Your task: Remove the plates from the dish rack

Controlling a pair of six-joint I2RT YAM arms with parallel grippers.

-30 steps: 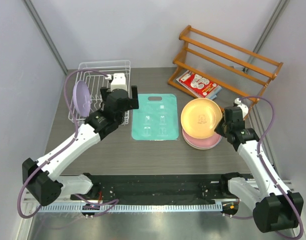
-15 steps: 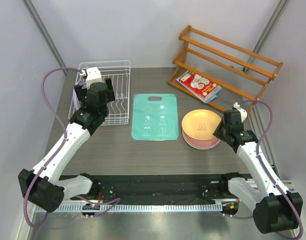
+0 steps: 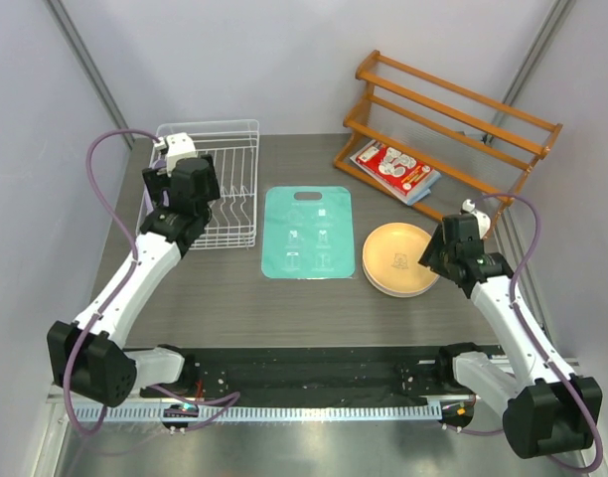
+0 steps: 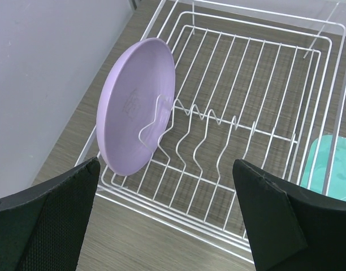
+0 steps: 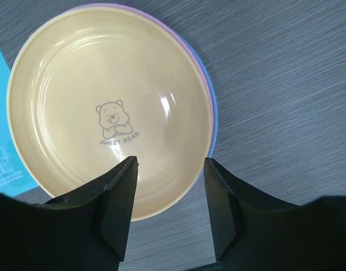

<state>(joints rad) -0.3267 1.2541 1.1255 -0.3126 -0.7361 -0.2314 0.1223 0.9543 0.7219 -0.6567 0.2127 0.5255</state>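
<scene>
At the left end of the dish rack (image 4: pixel 258 101) one lilac plate (image 4: pixel 136 107) stands on edge, leaning between the upright tines; it looks to be the last one left inside. Well to the right of the rack, beyond the teal mat (image 3: pixel 309 234), the other plates lie stacked flat, the yellow plate (image 5: pixel 105 101) on top with pink and blue rims showing under it.

We see two ways this could go wrong. The lilac plate's rim sits close against a bent tine; if the left gripper (image 4: pixel 166 164) closes there it may pinch wire together with plastic, and a lift would then drag the light rack along or tip the plate out of the fingers. Far from the rack, the right gripper (image 5: pixel 170 164) hangs low over the stack's right edge; a careless retreat could hook the yellow rim and slide it off the pile.

We find the left arm stretched forward over the rack's near left corner, wrist pitched down toward the plate, claw spread fully wide and holding nothing; the right arm is bent at the elbow, wrist angled down at the stack, its jaws parted with the yellow plate lying free beneath them.
</scene>
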